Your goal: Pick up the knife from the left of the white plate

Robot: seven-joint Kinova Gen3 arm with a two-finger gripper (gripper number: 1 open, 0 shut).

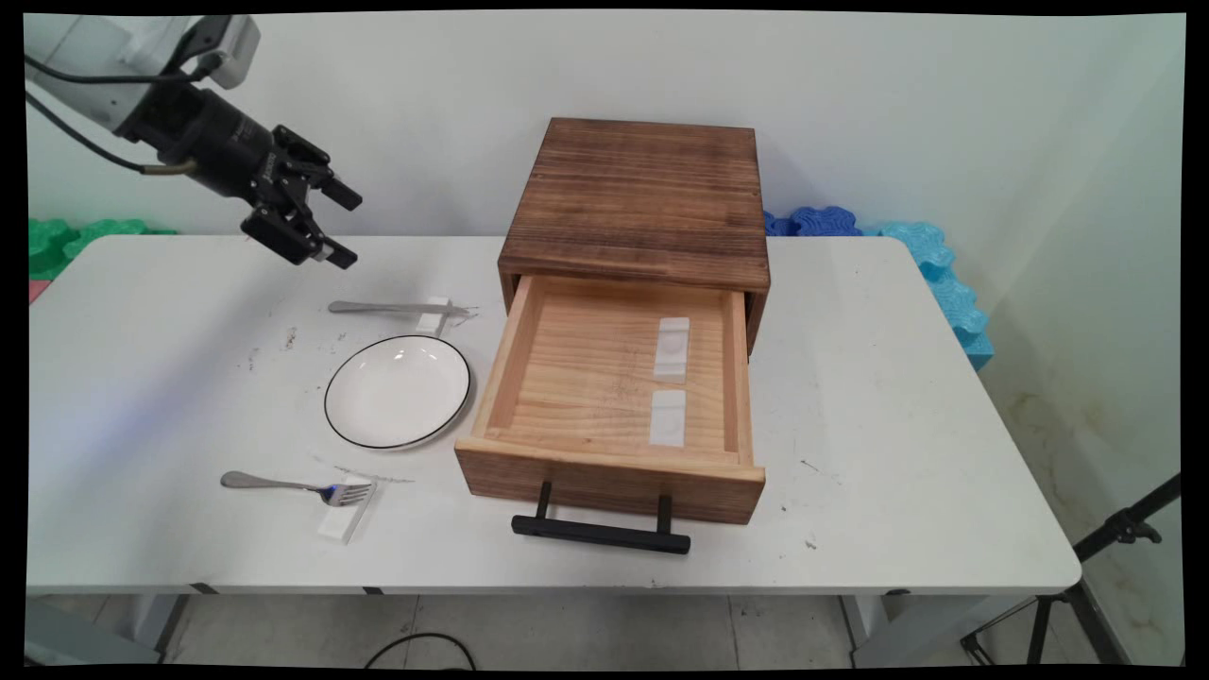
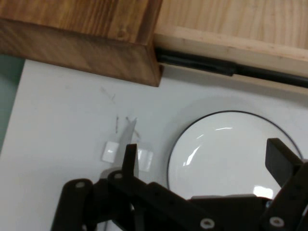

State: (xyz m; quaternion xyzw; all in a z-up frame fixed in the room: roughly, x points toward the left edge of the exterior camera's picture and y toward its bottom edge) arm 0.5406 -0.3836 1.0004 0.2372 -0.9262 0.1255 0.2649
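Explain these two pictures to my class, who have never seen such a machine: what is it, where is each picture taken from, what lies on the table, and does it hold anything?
It is a robot arm ending in a black two-finger gripper. The main view looks down from a fixed camera; the hand view comes from a camera on the gripper itself. On the white table stand a wooden box with its drawer pulled open, a white plate, a knife and a fork. The gripper is open, raised above the knife, and holds nothing.
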